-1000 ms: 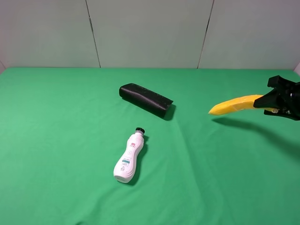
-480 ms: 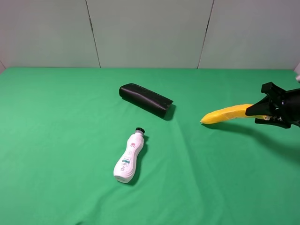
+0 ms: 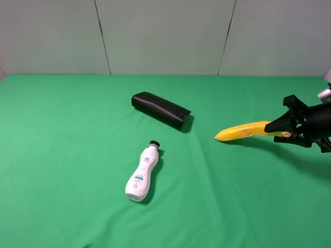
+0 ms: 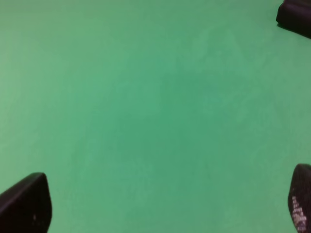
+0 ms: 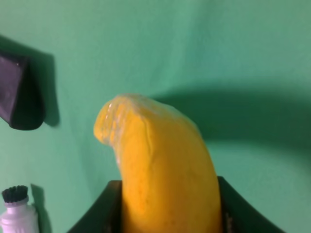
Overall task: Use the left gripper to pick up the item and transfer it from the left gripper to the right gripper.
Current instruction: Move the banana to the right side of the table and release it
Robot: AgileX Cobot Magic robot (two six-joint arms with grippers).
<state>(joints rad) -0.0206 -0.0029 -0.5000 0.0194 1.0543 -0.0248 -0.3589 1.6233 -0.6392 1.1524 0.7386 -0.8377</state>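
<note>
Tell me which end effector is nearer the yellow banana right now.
Right. The right end effector is clamped on the yellow banana, holding it by one end above the green cloth. The left end effector is open over bare cloth, outside the high camera's frame, with no banana in its view.

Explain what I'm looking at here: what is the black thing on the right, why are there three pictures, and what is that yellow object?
This is a two-armed robot over a green table. The wide picture comes from a camera mounted high; the other two sit on the arms' wrists. The black claw is the right gripper, shut on a banana, which its wrist camera shows close up. The left gripper is outside the wide picture; its camera shows two dark fingertips spread apart over bare cloth and a corner of the black case. Lying on the table are a white bottle and a black case.
</note>
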